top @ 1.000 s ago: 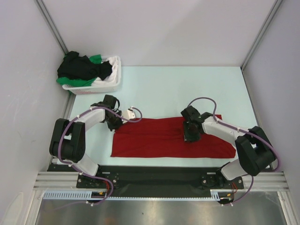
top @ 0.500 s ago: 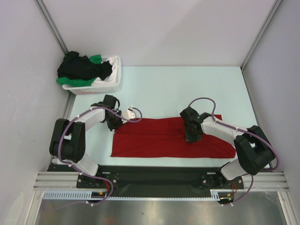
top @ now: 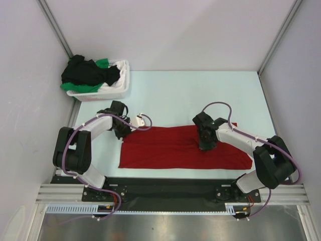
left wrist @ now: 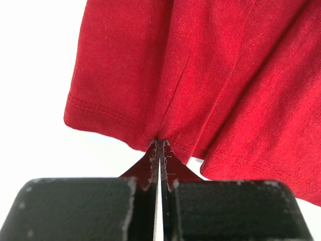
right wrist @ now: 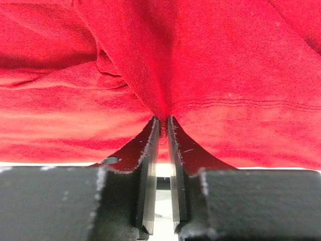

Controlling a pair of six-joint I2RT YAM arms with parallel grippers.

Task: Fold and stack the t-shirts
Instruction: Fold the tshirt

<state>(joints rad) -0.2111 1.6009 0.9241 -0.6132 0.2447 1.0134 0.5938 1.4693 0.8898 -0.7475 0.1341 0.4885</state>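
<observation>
Cloth fills both wrist views: the red tee (top: 170, 150) lies as a long folded band on the table (top: 200, 95). The left pincer (left wrist: 159, 143) is clamped on a hemmed corner, with cloth fanning away ahead of its tips. The right pincer (right wrist: 163, 120) nips a bunched ridge near the middle of the band's width, and the band runs on past it to the right. What lies under that ridge is hidden. Well beyond the left pincer, a basket (top: 118, 88) holds black and green tees (top: 88, 73), too tangled to count.

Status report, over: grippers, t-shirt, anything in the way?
Left gripper: jaws shut on red t-shirt hem. Right gripper: jaws shut on a mid-shirt fold. Laundry basket stands far left, apart.
</observation>
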